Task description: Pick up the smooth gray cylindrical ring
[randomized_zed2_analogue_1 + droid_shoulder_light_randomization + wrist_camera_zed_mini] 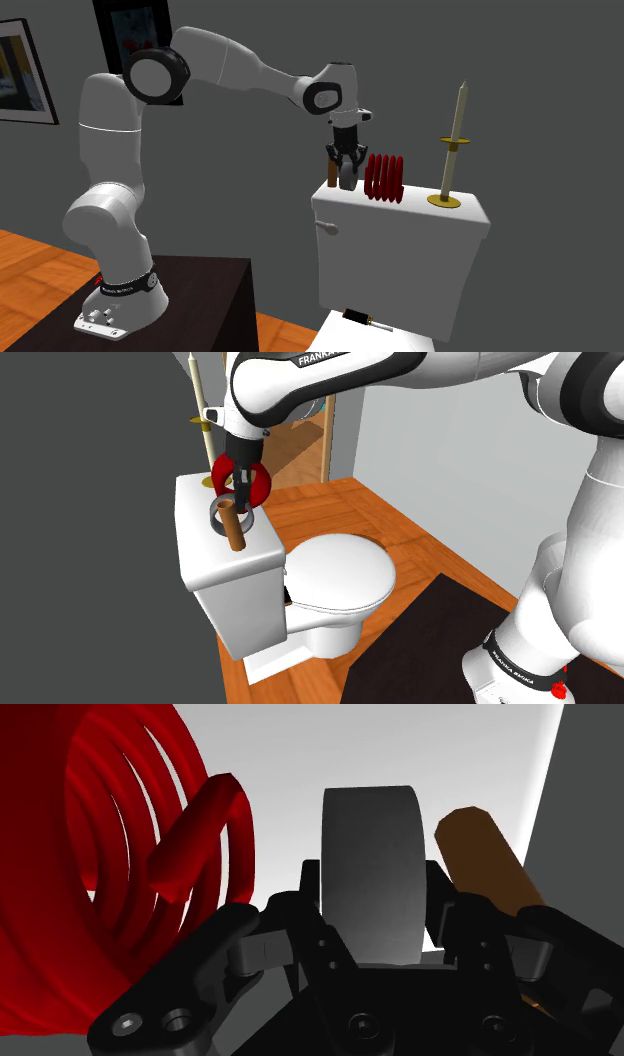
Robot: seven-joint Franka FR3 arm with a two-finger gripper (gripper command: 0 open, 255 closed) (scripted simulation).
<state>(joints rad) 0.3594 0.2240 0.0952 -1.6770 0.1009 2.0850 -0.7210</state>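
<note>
The gray ring (370, 854) is a smooth broad band, clasped between my black fingers (312, 894) in the wrist view. My gripper (372, 894) is shut on it. In the shoulder view the gripper (238, 500) points down over the white toilet tank lid (215, 557), with the ring (222, 515) at its tips, low over the lid. I cannot tell whether the ring touches the lid. In the second exterior view the gripper (346, 172) and ring (348, 180) sit near the lid's (400, 215) left end.
A brown cylinder (233, 532) stands right beside the ring on one side, and a red spiral (258, 482) crowds the other. A tall candle on a gold dish (455, 140) stands further along the lid. The toilet seat (340, 572) lies below.
</note>
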